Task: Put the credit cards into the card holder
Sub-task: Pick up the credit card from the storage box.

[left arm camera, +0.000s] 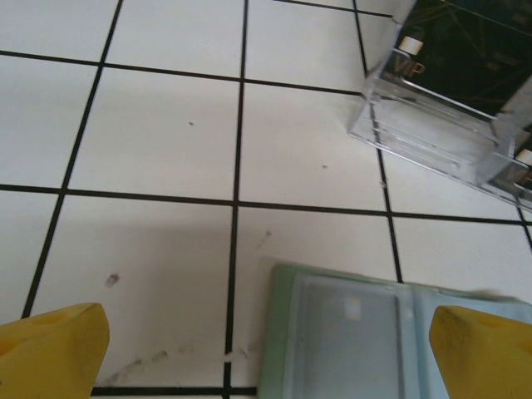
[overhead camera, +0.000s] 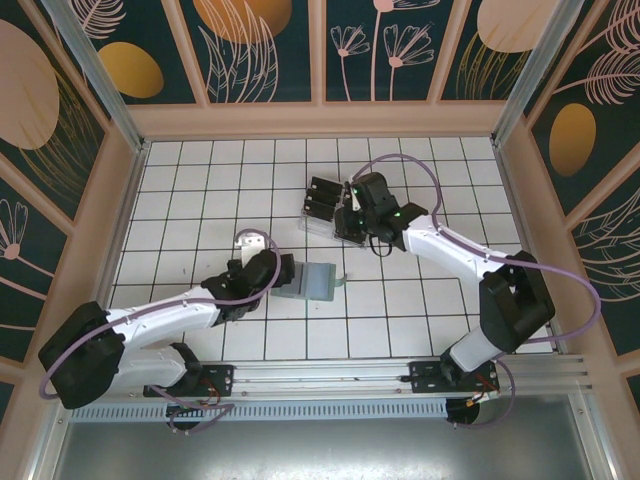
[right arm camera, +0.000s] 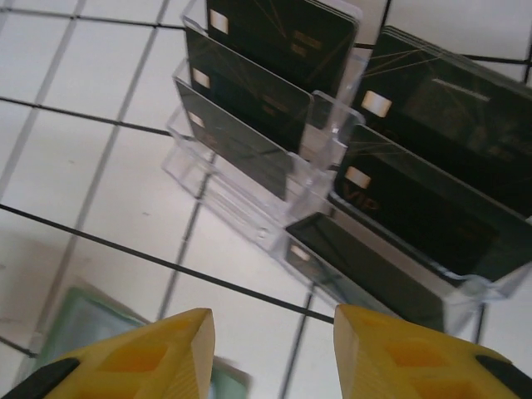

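The left arm stretches low from the near-left corner toward the middle, its left gripper (left arm camera: 268, 347) holding jaws wide apart over the left edge of the green card holder (overhead camera: 312, 279), while the right arm reaches far-left, the right gripper (right arm camera: 274, 349) empty with jaws partly apart, just near of the credit cards (right arm camera: 274, 33) standing in the clear rack (right arm camera: 241, 199).

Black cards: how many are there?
6, in the rack: left back card, left middle card, left front card, right back card, right middle card, right front card. More may hide behind.
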